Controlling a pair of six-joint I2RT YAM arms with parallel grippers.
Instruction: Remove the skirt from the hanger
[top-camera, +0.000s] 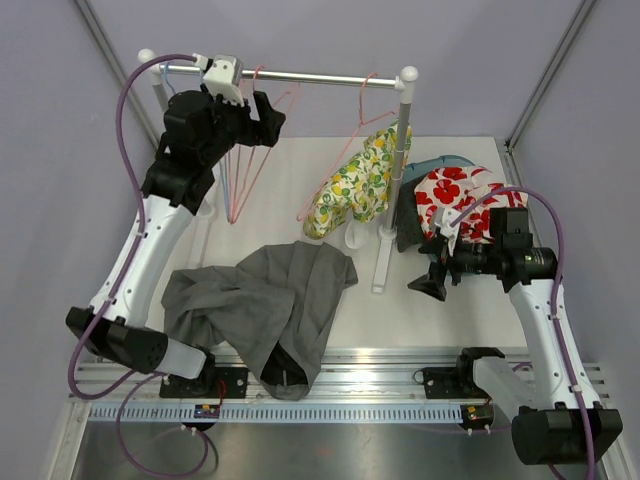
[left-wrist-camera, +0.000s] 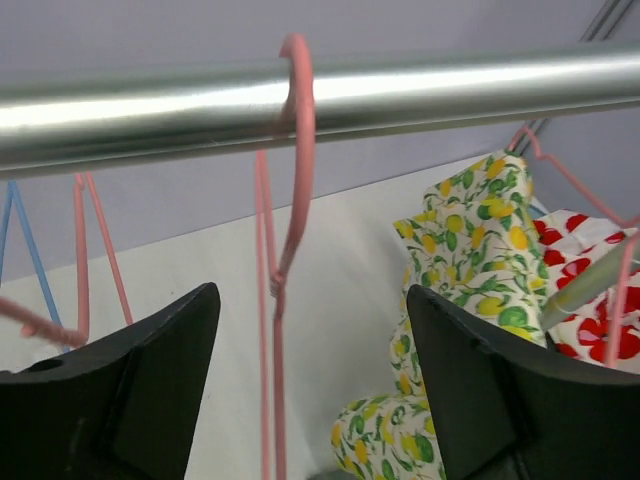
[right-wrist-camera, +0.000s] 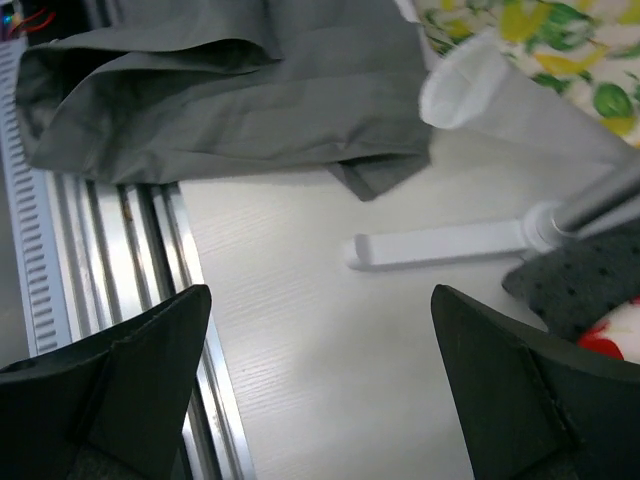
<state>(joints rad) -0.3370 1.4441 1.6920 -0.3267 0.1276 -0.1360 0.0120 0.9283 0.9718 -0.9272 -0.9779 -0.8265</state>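
Left gripper (left-wrist-camera: 312, 335) is up at the metal rail (top-camera: 310, 76), jaws spread wide and holding nothing. A bare pink hanger (left-wrist-camera: 297, 150) has its hook over the rail right between my fingers (left-wrist-camera: 150, 390), but neither finger is touching it. More bare hangers hang off to the gripper's left, two pink and one blue hanger (left-wrist-camera: 25, 240). The grey skirt (top-camera: 260, 300) is off any hanger. It lies crumpled on the table (top-camera: 440, 320), well below the left gripper toward the arm bases, and one edge spills over the slotted rails at the near side. To the left gripper's right a lemon-print garment (top-camera: 362, 182) hangs under another pink hanger, next to the rack's white upright (top-camera: 400, 150). Right gripper (right-wrist-camera: 320, 385) sits well above the table, jaws wide open and empty. From the right wrist camera the skirt's edge lies ahead and to the left of it. The rack's white foot (right-wrist-camera: 440, 243) is straight ahead between the fingers. A red-flower garment (top-camera: 465, 195) is just beyond and to the right, over some dark dotted fabric (right-wrist-camera: 570, 290).
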